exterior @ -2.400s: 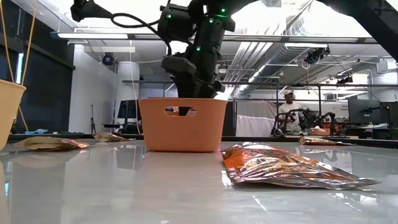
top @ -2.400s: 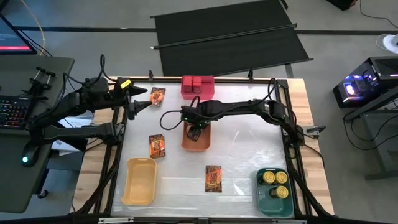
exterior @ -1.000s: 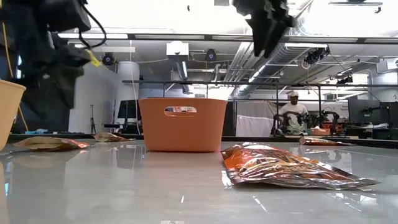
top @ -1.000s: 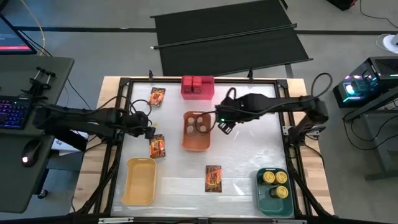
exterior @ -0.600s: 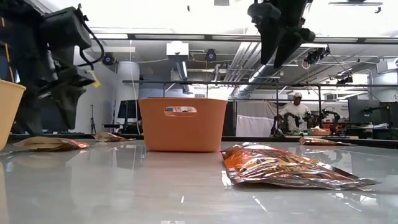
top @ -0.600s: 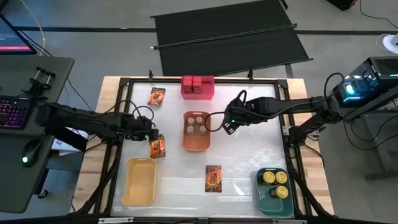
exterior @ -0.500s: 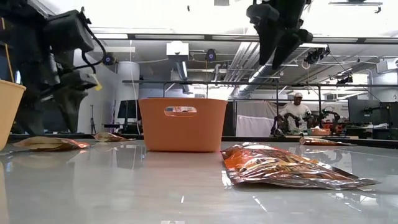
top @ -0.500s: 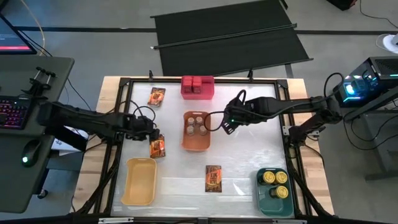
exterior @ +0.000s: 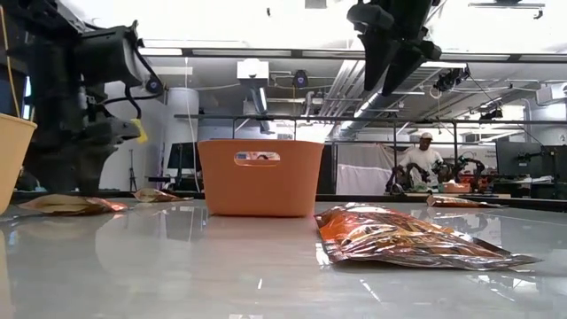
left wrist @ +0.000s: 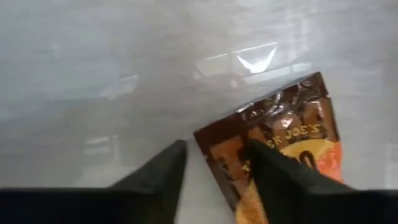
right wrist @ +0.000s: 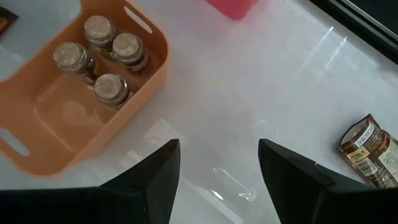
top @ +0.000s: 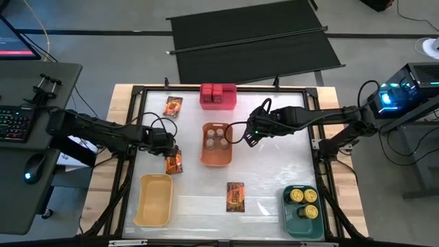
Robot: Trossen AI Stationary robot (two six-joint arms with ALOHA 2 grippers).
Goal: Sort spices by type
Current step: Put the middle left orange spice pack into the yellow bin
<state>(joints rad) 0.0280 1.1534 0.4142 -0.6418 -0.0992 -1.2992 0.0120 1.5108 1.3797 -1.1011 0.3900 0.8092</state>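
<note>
An orange-brown packet lies flat on the table, left of the orange bin. My left gripper is low over this packet, open. In the left wrist view the packet's dark top corner lies in the gap between the two fingers. My right gripper hangs open and high, right of the orange bin, with nothing between its fingers. Several pale-lidded jars stand in that bin. Two more packets lie flat, one at the far left and one near the front. My left gripper comes down on the packet from above. One finger stands over the packet's top edge and the other over the bare table beside the corner. I cannot tell whether either finger touches the packet.
A red bin with red boxes stands at the far edge. A yellow bin is at the near left. A green bin with yellow-topped tins is at the near right. A person stands in the room behind.
My left gripper has come down and a little toward the table's front, onto the packet left of the orange bin. My right gripper has drawn away from the orange bin toward the right, risen, then held still. The packet has not moved.
</note>
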